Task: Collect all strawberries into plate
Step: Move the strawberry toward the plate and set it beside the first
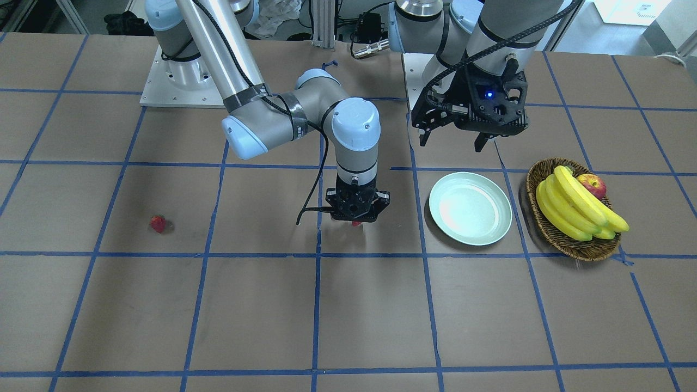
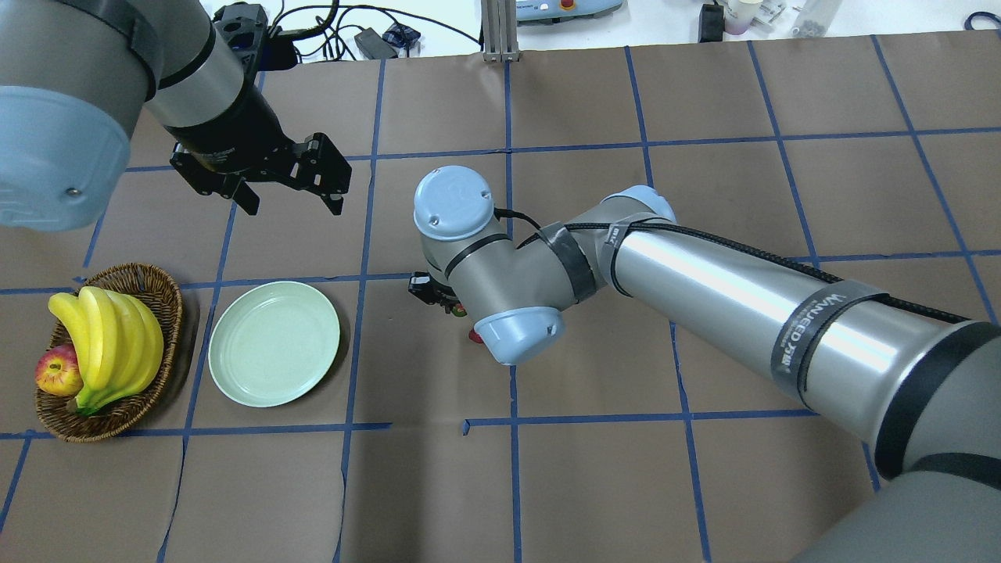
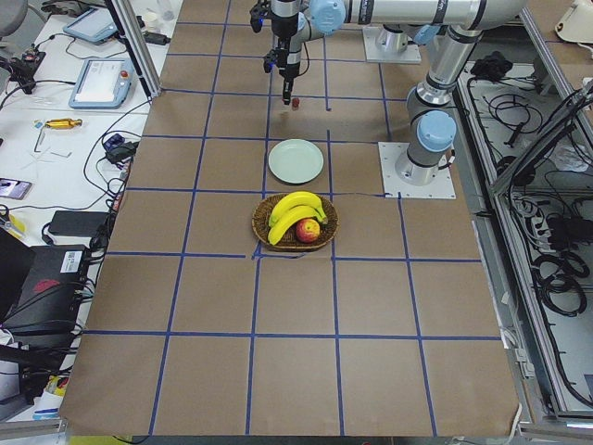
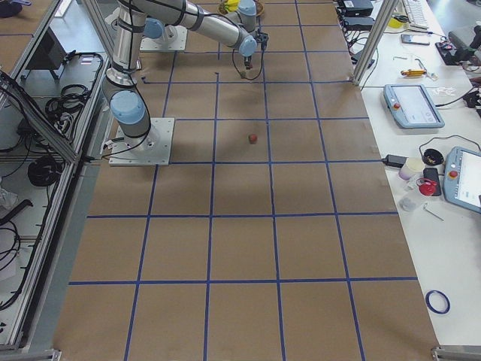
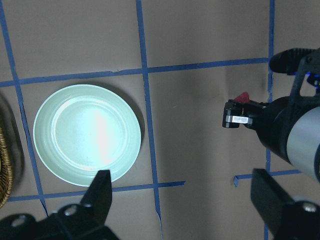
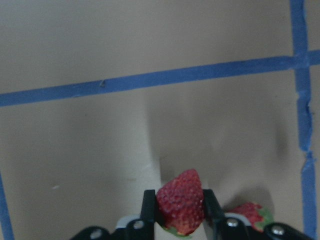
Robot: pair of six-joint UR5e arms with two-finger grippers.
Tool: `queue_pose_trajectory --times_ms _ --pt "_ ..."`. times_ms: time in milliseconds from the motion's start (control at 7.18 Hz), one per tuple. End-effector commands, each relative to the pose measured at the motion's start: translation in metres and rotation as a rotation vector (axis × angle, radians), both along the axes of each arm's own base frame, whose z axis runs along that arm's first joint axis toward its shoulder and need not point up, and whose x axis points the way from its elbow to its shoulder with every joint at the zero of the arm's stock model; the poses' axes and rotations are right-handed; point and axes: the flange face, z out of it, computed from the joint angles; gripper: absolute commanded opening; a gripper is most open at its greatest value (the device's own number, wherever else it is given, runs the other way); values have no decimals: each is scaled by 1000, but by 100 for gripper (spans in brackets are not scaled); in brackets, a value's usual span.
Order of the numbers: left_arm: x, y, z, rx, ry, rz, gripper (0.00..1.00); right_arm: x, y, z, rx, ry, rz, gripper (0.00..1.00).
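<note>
My right gripper [image 6: 180, 220] is opening around a red strawberry [image 6: 180, 206] just above the table, left of the plate in the front view [image 1: 356, 220]. A second strawberry [image 6: 252, 215] lies on the paper right beside it, also visible from overhead [image 2: 474, 336]. A third strawberry [image 1: 158, 223] lies alone far out on my right side. The mint-green plate [image 1: 470, 208] is empty; it also shows overhead [image 2: 274, 343] and in the left wrist view [image 5: 87, 134]. My left gripper [image 1: 452, 144] hangs open and empty above the table behind the plate.
A brown wicker basket [image 1: 550, 231] with bananas [image 1: 577, 204] and an apple [image 1: 593, 184] stands beside the plate, on the side away from my right arm. Blue tape lines grid the brown table paper. The right arm's wrist [image 2: 516, 336] overhangs the strawberry in its gripper.
</note>
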Motion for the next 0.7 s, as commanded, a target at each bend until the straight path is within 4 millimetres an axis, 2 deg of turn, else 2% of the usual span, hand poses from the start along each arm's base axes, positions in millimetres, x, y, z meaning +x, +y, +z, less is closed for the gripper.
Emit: queue_pose_trajectory --times_ms 0,279,418,557 --pt "0 0 0 0 0 -1 100 12 6 -9 42 -45 14 99" --pt "0 0 0 0 0 -3 100 5 7 3 25 -29 20 100" --pt "0 0 1 -2 -2 -3 100 -12 -2 18 5 -7 42 100" --pt "0 0 1 -2 0 -3 100 -59 -22 24 48 98 42 100"
